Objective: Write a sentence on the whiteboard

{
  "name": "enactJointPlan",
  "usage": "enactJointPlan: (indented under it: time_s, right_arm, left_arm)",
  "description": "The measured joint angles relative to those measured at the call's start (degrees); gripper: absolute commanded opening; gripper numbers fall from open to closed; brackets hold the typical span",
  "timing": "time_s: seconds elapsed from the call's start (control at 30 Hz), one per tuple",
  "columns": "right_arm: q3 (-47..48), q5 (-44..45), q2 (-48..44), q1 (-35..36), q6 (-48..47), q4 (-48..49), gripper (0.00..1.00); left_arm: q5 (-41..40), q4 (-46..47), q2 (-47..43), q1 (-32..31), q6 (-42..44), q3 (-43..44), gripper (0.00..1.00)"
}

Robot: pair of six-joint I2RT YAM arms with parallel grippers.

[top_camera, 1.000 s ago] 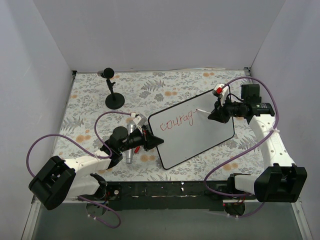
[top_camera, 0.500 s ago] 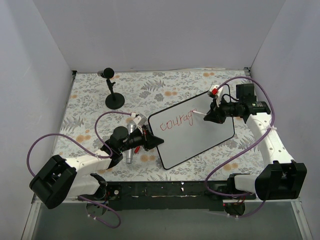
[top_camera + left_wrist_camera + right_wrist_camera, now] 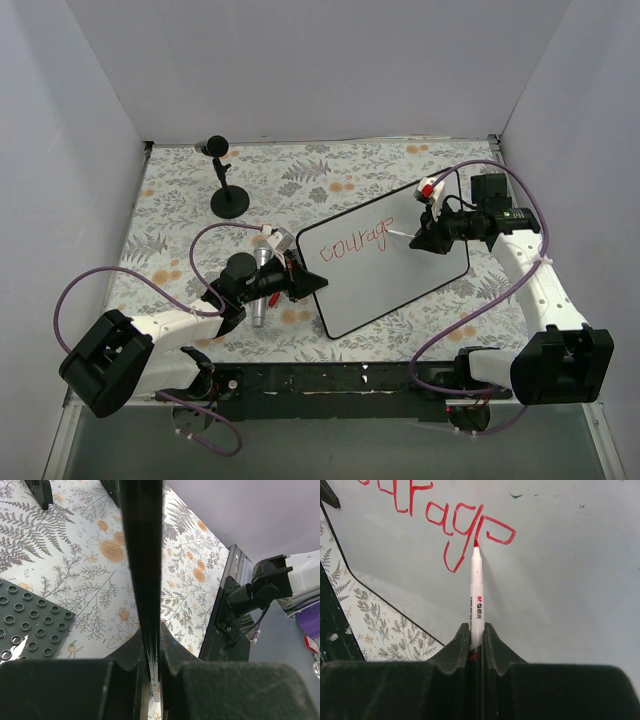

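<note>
**Clerk:** Entry one, closest to the near edge of the tabletop [image 3: 180, 225]?

**Checker:** Left gripper [image 3: 151, 647]. Jaws narrow, clamped on the left short edge of the whiteboard [image 3: 395, 285]. Its job appears to be bracing, so the grip should hold firm and the board should not slide under the pen. A dark studded plate [image 3: 30, 630] lies just beside it and plays no part.

**Clerk:** Entry two?

**Checker:** Right gripper [image 3: 475, 635]. Jaws pinched on a white marker [image 3: 476, 587], whose red tip touches the board at the last letter. The step in hand is judged to be finishing the final "e". It calls for light, even pressure and closing the loop without smearing the "g" just beside it. The tip should then lift clear before the next word. The bare strip to the right looks short, so a second line below seems wiser.

**Clerk:** Entry three, the board?

**Checker:** Glossy white rectangle with rounded corners and a thin black rim. It sits at a slant in the right half of the tabletop, left end toward the middle, right end near the right edge. Whether it lies flat or leans cannot be told.

**Clerk:** Entry four?

**Checker:** The sentence [image 3: 358, 238]. Thin red handwriting, one word so far, "courage", along the board's far long edge. The rest of the board is blank.

**Clerk:** Farthest?

**Checker:** Black stand [image 3: 228, 195] near the far left corner, well apart.
</note>
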Motion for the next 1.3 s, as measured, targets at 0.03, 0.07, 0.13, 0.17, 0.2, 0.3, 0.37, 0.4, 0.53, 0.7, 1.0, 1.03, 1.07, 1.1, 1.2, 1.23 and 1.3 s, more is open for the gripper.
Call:
enactJointPlan:
  time_s: [0.03,0.07,0.13,0.17,0.2,0.3,0.37,0.4,0.53,0.7,1.0,1.03,1.07,1.1,1.2,1.23,1.3]
  right_arm:
    - [-0.1,0.2,-0.1,0.0,-0.1,-0.2,0.01]
    - [-0.2,0.3,-0.2,-0.2,-0.1,-0.2,0.01]
    - [-0.3,0.8,-0.4,-0.5,-0.3,-0.2,0.01]
    - [-0.3,1.0,-0.5,-0.9,-0.3,-0.3,0.01]
    - [-0.3,1.2,-0.6,-1.4,-0.4,-0.3,0.01]
    - [-0.3,1.4,-0.8,-2.9,-0.8,-0.5,0.01]
    - [0.3,1.3,-0.8,-3.7,-1.2,-1.3,0.01]
    - [0.8,0.9,-0.8,-3.8,-1.6,-1.8,0.01]
    - [3.8,-2.5,-1.6,-4.2,-3.9,-4.2,0.01]
    - [4.7,-5.3,-7.2,-4.1,-5.0,-5.6,0.01]
    - [0.1,-3.9,-11.1,-4.1,-3.0,-2.9,0.01]
    - [-0.2,-3.5,-11.1,-4.1,-2.6,-2.8,0.01]
    - [-0.3,-3.3,-11.1,-4.3,-2.3,-2.6,0.01]
    - [-0.3,-3.1,-11.2,-4.6,-2.1,-2.4,0.01]
    - [-0.4,-2.6,-11.2,-5.8,-1.5,-1.3,0.01]
    - [-0.6,-2.4,-11.3,-6.1,-1.2,-0.9,0.01]
    - [-1.0,-2.2,-11.3,-6.5,-0.7,-0.3,0.01]
  left_arm:
    - [0.0,0.0,0.0,0.0,0.0,0.0,0.0]
    - [0.0,0.0,0.0,0.0,0.0,0.0,0.0]
    - [0.0,0.0,0.0,0.0,0.1,0.0,0.0]
    - [0.0,0.0,0.0,0.0,0.0,0.0,0.0]
    - [0.0,0.0,0.0,0.0,0.1,0.0,0.0]
    - [0.0,0.0,0.0,0.0,0.1,0.0,0.0]
    - [0.1,0.0,0.0,0.0,0.3,0.0,0.0]
    - [0.1,0.0,0.0,0.0,0.6,0.0,0.0]
    - [0.3,0.0,0.0,0.0,1.3,0.0,0.0]
    - [0.3,0.0,-0.2,-0.1,1.7,0.0,0.0]
    - [0.4,-0.2,-0.3,-0.1,2.1,0.0,0.0]
    - [0.4,-0.2,-0.3,-0.1,2.1,0.0,0.0]
    - [0.4,-0.2,-0.4,-0.1,2.2,0.0,0.0]
    - [0.4,-0.2,-0.5,-0.1,2.2,0.0,0.0]
    - [0.4,-0.3,-0.5,-0.1,2.3,0.0,0.0]
    - [0.4,-0.3,-0.5,-0.1,2.3,0.0,0.0]
    - [0.4,-0.3,-0.5,-0.1,2.4,0.0,0.0]
